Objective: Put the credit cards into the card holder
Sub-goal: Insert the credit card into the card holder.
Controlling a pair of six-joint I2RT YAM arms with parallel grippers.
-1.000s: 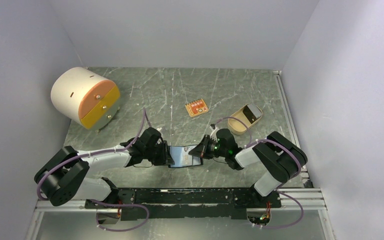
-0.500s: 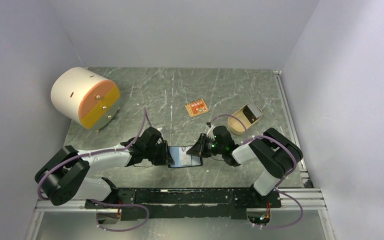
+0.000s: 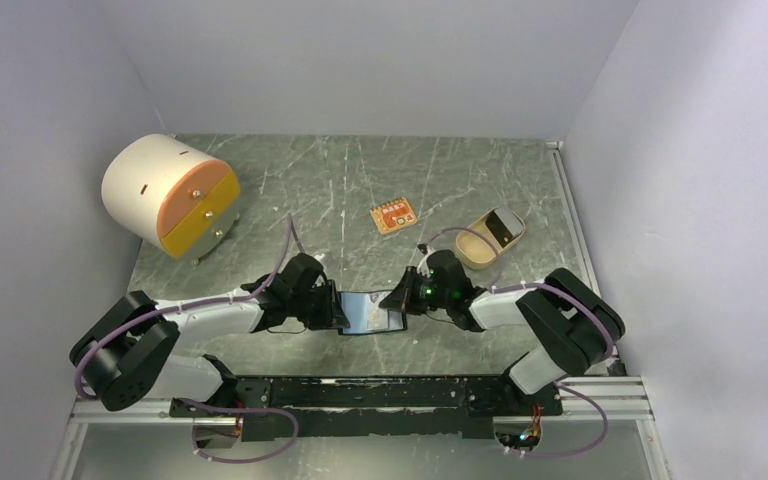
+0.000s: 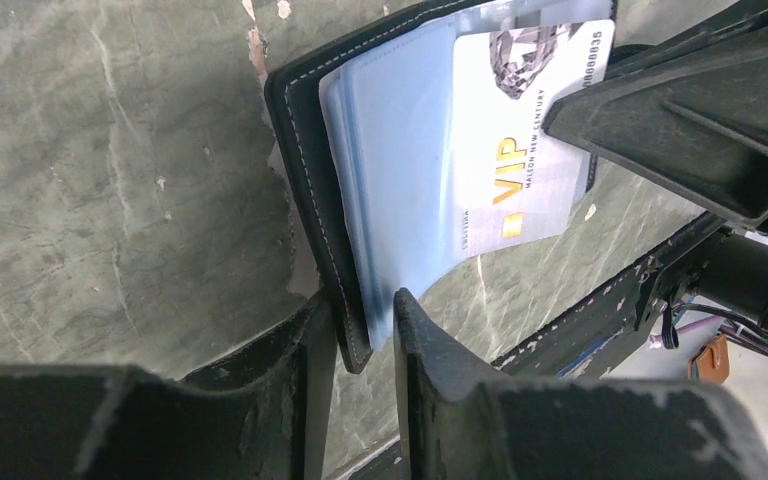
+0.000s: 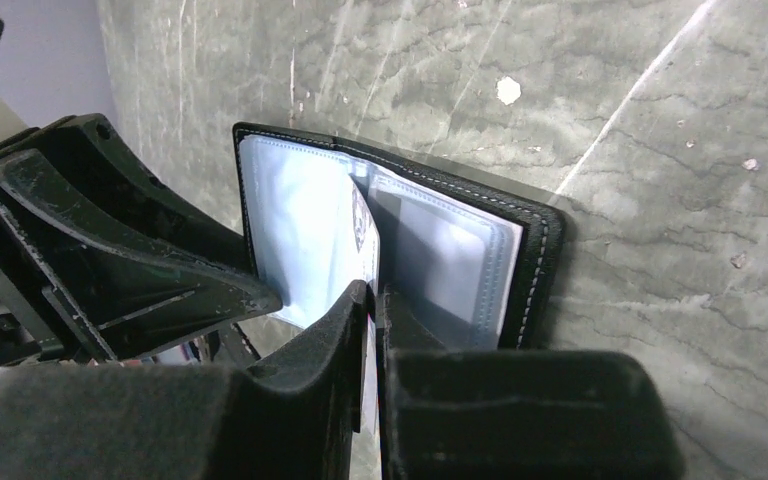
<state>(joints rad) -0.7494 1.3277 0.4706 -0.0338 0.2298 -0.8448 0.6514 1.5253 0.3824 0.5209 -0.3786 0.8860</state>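
An open black wallet [image 3: 368,312] sits at the near middle of the table [image 3: 360,180], between the two arms. The left gripper [image 4: 360,325] is clamped on the wallet's cover edge. The right gripper [image 5: 372,300] pinches a pale VIP card [image 4: 535,130], which is not yet inside a bluish pocket.

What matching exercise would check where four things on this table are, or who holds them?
Things:
1. black stitched folding wallet
2. pale plastic VIP card
3. tan oval tray
4. white drum with orange and yellow drawer fronts

Places or states:
A. far left corner
B. pinched in the right hand
C. right side, beyond the right hand
D. edge pinched in the left hand

Pairs: 1-D, 2-B, 3-C, 4-A.
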